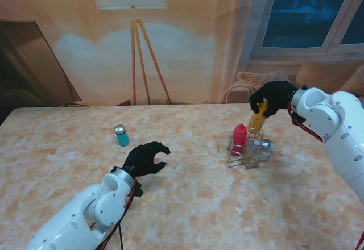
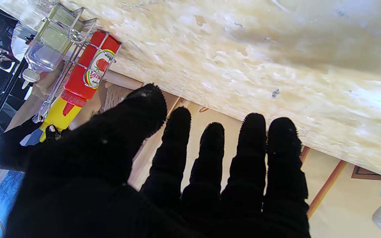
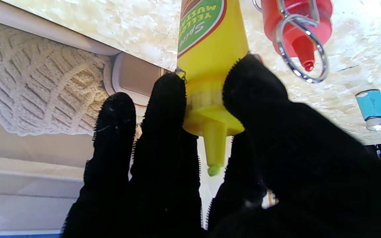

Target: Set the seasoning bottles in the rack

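1. Closest to you is the left hand (image 1: pixel 147 158), black knit glove, fingers (image 2: pixel 250 138) spread and holding nothing, hovering over the marbled beige surface (image 1: pixel 187 204).
2. Your right hand (image 1: pixel 274 98) is up at the far right, fingers (image 3: pixel 165 109) pinching the yellow mustard bottle (image 1: pixel 257 117) around its cap and shoulder. It hangs tilted, with its base at the top of the wire rack (image 1: pixel 245 153). Can't tell if it's fully seated in a slot yet.
3. That bottle looks like soft squeezy plastic, light, smooth and a bit slippery. Holding at the ribbed cap is probably smart, since squeezing the body could dent it or squirt it.
4. The rack is thin chrome wire, probably light enough to tip or slide if you knock it. It already holds the red ketchup bottle (image 1: pixel 240 137) and a clear shaker (image 1: pixel 265 148).
5. The small blue bottle (image 1: pixel 121 135) with a silver cap stands alone, just beyond your left hand. It's short and round, likely rigid, so grab it around the body.
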Robot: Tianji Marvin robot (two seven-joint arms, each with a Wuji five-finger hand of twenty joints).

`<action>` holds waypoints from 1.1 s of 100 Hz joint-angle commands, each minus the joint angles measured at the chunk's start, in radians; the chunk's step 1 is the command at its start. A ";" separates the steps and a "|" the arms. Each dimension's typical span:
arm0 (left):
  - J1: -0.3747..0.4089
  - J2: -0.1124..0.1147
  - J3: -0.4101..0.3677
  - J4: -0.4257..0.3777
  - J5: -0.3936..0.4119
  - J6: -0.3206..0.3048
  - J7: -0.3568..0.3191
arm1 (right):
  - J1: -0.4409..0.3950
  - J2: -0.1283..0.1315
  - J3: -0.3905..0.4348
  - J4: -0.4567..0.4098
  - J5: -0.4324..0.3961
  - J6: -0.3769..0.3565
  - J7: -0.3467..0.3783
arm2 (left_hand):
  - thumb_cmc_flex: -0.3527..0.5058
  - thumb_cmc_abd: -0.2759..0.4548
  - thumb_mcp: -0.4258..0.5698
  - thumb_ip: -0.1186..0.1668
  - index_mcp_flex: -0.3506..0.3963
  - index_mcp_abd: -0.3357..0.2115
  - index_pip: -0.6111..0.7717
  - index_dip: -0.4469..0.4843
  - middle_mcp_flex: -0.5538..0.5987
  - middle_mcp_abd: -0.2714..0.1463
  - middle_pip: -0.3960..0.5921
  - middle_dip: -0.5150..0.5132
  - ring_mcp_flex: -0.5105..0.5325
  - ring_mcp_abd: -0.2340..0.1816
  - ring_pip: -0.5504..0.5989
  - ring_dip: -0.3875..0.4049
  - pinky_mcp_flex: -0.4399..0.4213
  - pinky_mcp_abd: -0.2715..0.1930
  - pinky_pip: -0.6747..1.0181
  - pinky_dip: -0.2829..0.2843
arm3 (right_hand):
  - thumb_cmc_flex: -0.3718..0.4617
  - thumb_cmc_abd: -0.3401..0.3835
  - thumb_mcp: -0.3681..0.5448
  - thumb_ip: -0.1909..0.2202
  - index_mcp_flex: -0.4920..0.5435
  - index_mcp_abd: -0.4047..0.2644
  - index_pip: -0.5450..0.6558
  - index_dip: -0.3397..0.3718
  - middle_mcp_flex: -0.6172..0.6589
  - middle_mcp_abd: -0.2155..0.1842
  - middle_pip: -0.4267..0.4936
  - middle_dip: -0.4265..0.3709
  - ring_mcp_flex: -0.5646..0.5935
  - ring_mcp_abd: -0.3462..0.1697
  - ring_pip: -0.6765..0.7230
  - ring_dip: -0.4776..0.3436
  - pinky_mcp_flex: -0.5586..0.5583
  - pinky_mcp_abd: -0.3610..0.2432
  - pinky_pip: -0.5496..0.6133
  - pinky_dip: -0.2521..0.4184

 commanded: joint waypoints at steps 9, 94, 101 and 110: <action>0.000 -0.003 0.002 0.000 -0.003 0.003 -0.016 | 0.006 -0.002 -0.016 0.013 0.004 0.003 0.026 | 0.014 -0.017 0.023 0.016 0.018 -0.010 0.020 0.010 0.014 -0.009 0.010 0.009 -0.007 -0.014 -0.001 0.005 -0.003 -0.023 0.004 0.006 | 0.126 0.085 0.088 0.045 0.071 0.029 0.140 0.038 0.158 -0.157 0.149 0.114 0.036 -0.097 0.023 0.033 0.012 -0.033 0.010 0.016; -0.001 -0.004 0.002 0.002 -0.002 0.004 -0.015 | 0.051 -0.002 -0.105 0.082 0.025 -0.003 0.018 | 0.016 -0.017 0.024 0.016 0.018 -0.010 0.023 0.011 0.015 -0.010 0.011 0.009 -0.005 -0.011 0.000 0.005 -0.004 -0.022 0.003 0.006 | 0.123 0.084 0.089 0.041 0.070 0.026 0.127 0.033 0.162 -0.155 0.140 0.114 0.036 -0.098 0.025 0.035 0.008 -0.035 0.005 0.025; -0.002 -0.004 0.003 0.002 -0.002 0.004 -0.016 | 0.047 -0.001 -0.095 0.070 0.027 -0.004 0.034 | 0.015 -0.017 0.025 0.016 0.018 -0.009 0.023 0.011 0.015 -0.011 0.011 0.009 -0.008 -0.013 -0.001 0.005 -0.003 -0.021 0.003 0.006 | 0.123 0.085 0.089 0.041 0.070 0.028 0.127 0.033 0.162 -0.155 0.140 0.115 0.037 -0.098 0.026 0.035 0.008 -0.034 0.006 0.027; -0.002 -0.003 0.003 0.002 -0.002 0.004 -0.016 | 0.045 0.002 -0.086 0.058 0.033 -0.010 0.057 | 0.015 -0.015 0.024 0.016 0.017 -0.009 0.022 0.011 0.013 -0.011 0.010 0.009 -0.008 -0.012 -0.001 0.005 -0.004 -0.022 0.003 0.006 | 0.123 0.085 0.089 0.041 0.070 0.028 0.126 0.033 0.162 -0.156 0.139 0.116 0.036 -0.100 0.027 0.035 0.007 -0.034 0.006 0.028</action>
